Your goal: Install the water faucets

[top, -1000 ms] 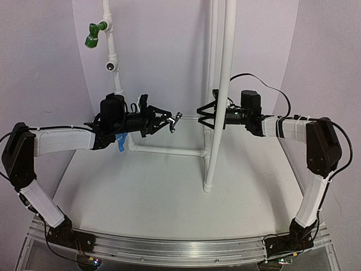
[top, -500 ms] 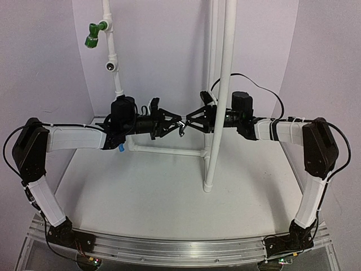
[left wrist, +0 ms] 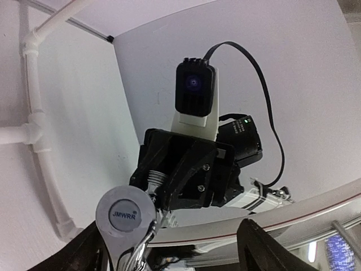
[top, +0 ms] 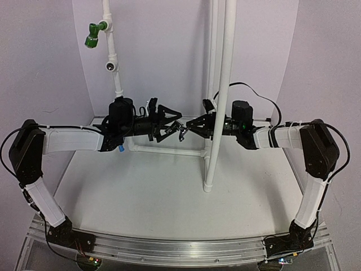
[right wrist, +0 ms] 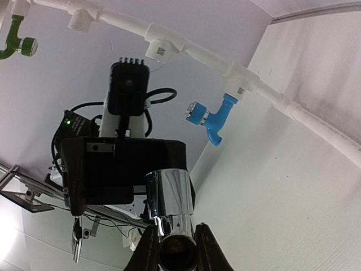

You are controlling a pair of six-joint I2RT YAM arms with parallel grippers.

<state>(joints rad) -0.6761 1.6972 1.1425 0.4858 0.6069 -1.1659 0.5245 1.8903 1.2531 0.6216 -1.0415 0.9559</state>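
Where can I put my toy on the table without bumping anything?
The biggest bare patch is the white table in front of the low pipe, between the two arms. There is a smaller patch right of the standing pipe. It is crowded in the middle, where the left tool and right tool meet at the silver faucet.

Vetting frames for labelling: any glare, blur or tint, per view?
Top external: soft and grainy, lavender tint overall, chrome faucet barely resolved. Left wrist: faucet's JMWRR lettering legible, left fingers dark and blurred at the bottom edge. Right wrist: bright glare streaks on the chrome barrel, blue faucet crisp.
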